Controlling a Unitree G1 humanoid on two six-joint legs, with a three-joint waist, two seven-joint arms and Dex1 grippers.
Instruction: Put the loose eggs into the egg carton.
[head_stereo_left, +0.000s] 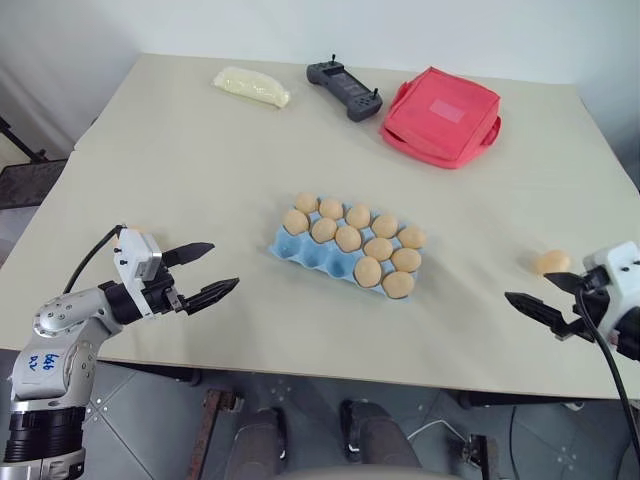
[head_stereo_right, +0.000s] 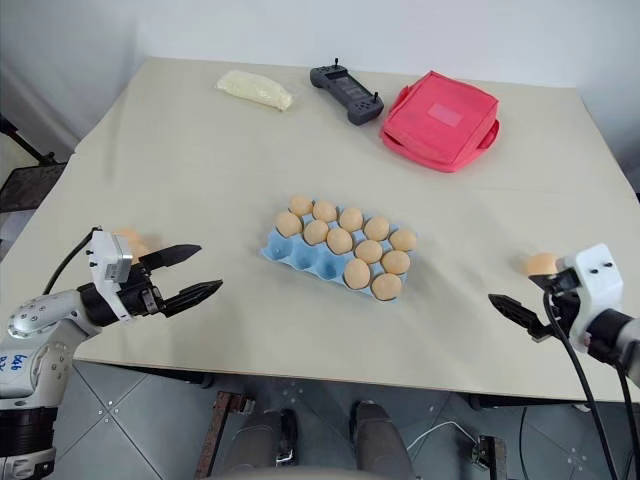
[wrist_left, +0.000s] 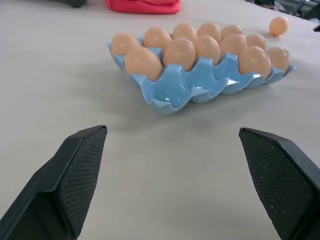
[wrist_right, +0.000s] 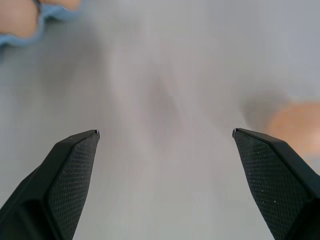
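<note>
Eggs are nearly all home, so this looks like one of the last fetching steps. Near the table's left edge the left gripper (head_stereo_left: 204, 271) hangs level with its fingers spread wide and nothing between them; just behind its wrist an egg (head_stereo_right: 128, 238) peeks out, mostly hidden. Mid-table sits the blue egg carton (head_stereo_left: 300, 253), two rows filled and the row facing the front edge holding two eggs at its right end, with three cups bare. Over by the right edge a loose egg (head_stereo_left: 551, 262) lies on the table, and the right gripper (head_stereo_left: 545, 297) hovers just in front of it, also wide and empty. I'd judge the next move needs that right gripper to line up on the egg, close gently, then carry it to a bare cup.
</note>
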